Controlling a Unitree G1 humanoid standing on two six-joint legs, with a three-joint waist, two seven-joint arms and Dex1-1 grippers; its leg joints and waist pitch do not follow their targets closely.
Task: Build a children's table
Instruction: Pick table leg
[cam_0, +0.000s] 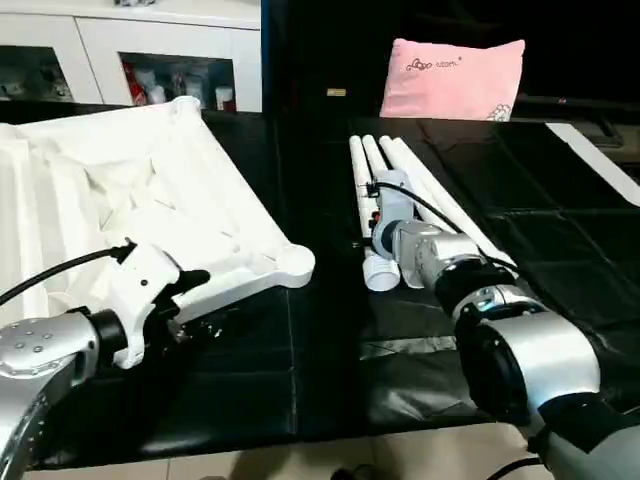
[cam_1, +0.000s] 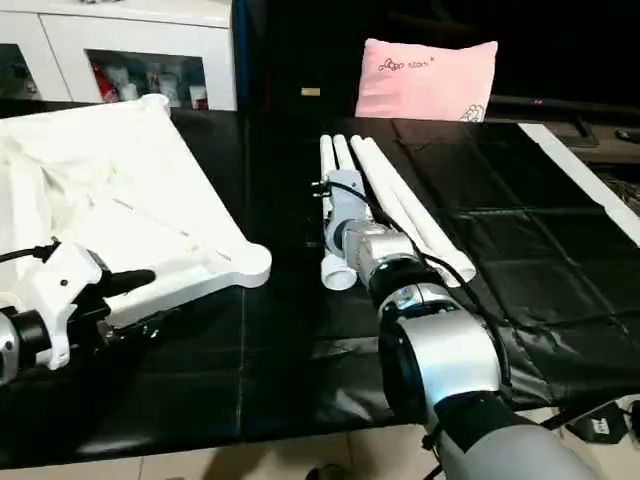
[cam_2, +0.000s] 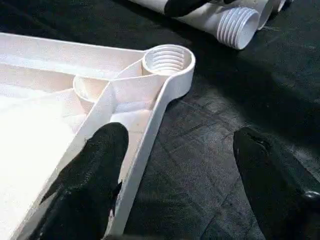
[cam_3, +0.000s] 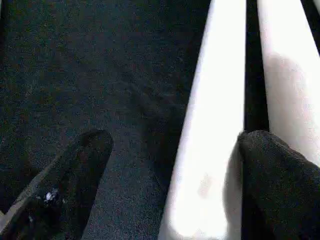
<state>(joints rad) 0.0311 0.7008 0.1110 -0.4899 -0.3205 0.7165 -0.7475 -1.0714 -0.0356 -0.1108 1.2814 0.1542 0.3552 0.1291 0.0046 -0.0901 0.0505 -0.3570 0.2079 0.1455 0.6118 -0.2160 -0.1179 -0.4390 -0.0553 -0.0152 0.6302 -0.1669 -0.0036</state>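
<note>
The right gripper (cam_3: 172, 185) hides part of the legs (cam_0: 400, 170), fingers spread astride one; the left gripper (cam_2: 175, 170) gapes beside the tabletop (cam_0: 150, 200) rim.

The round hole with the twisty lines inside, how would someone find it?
Find the big white tabletop lying upside down on the black mat, left of the bundle of white legs. Follow its edge to the corner nearest those legs. That corner socket is a round cup with screw threads inside, unlike the smooth cup beside it.

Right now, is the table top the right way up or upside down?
Upside down. The tabletop shows its ribs, and the threaded corner socket faces up, empty, with no leg in it.
</note>
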